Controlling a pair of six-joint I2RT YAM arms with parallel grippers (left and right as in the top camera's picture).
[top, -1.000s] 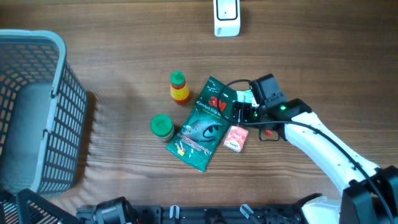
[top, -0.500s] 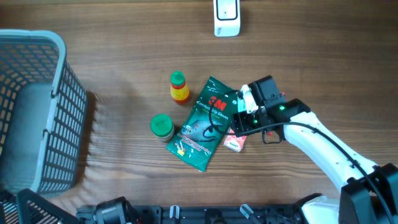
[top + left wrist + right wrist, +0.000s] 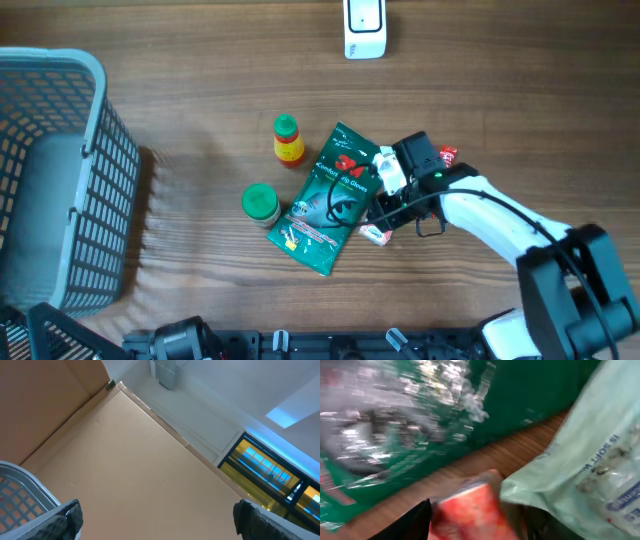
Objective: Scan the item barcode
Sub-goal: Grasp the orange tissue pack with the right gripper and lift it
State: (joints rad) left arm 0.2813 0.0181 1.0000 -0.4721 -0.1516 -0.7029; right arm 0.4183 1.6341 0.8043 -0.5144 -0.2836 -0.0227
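Overhead, centre-right: pink packet (image 3: 374,234) lies just beside green pouch's (image 3: 330,200) lower-right edge. My right gripper (image 3: 385,212) straddles it, jaws half-narrowed; I cannot tell if it grips. Judged light, soft, slippery; I'd pinch its short sides. Left gripper (image 3: 160,519) wide, empty.

Table (image 3: 180,80) wood-grain, matt. Green pouch (image 3: 325,205) glossy plastic film, crinkled. Pink packet (image 3: 470,510) shiny wrap. Basket (image 3: 112,190) grey plastic mesh.

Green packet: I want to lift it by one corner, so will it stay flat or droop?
The green packet probably droops: it lies flat and thin, with wrinkled film. Its glossy, glare-catching surface may be slippery. It looks light for its size and unlikely to roll.
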